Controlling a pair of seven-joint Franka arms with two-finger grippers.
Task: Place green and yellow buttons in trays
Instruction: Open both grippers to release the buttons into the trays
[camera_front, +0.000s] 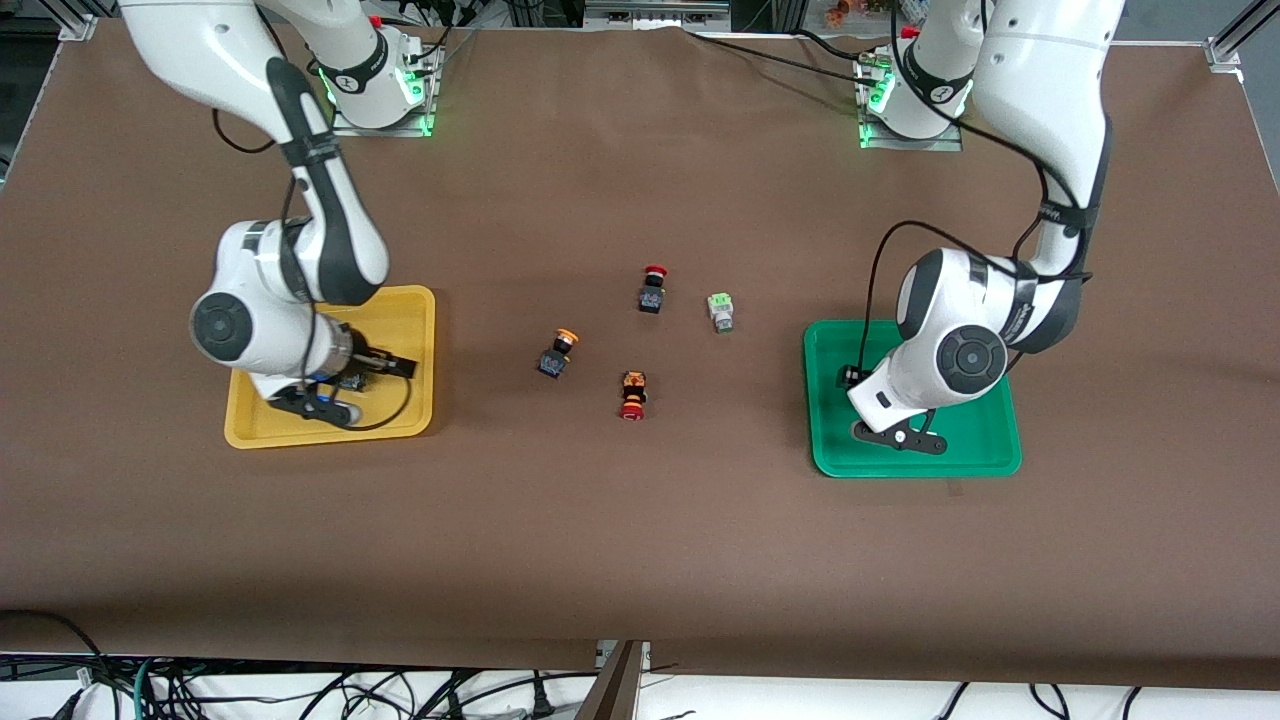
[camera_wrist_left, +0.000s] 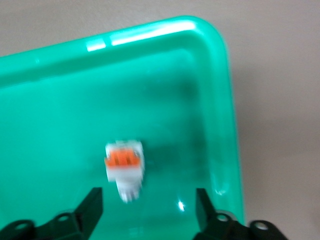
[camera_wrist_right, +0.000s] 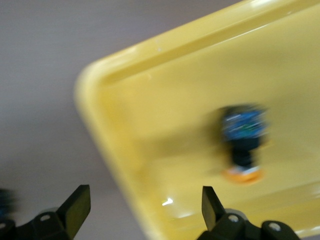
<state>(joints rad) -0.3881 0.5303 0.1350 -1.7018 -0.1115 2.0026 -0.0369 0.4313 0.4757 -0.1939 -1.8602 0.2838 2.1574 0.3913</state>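
Note:
The yellow tray (camera_front: 405, 330) lies toward the right arm's end of the table and the green tray (camera_front: 985, 440) toward the left arm's end. My right gripper (camera_wrist_right: 144, 207) is open and empty over the yellow tray's rim (camera_wrist_right: 120, 150). A black-blue button with an orange-yellow cap (camera_wrist_right: 243, 142) lies in that tray. My left gripper (camera_wrist_left: 147, 210) is open and empty over the green tray (camera_wrist_left: 60, 100), just above a whitish-grey, orange-faced button (camera_wrist_left: 125, 167) lying in it. On the table between the trays lie another orange-yellow capped button (camera_front: 558, 355) and a pale green button (camera_front: 720, 312).
Two red-capped black switches lie on the brown table between the trays, one (camera_front: 652, 290) beside the pale green button, the other (camera_front: 632, 395) nearer the front camera. Both arm bases stand along the table's farther edge.

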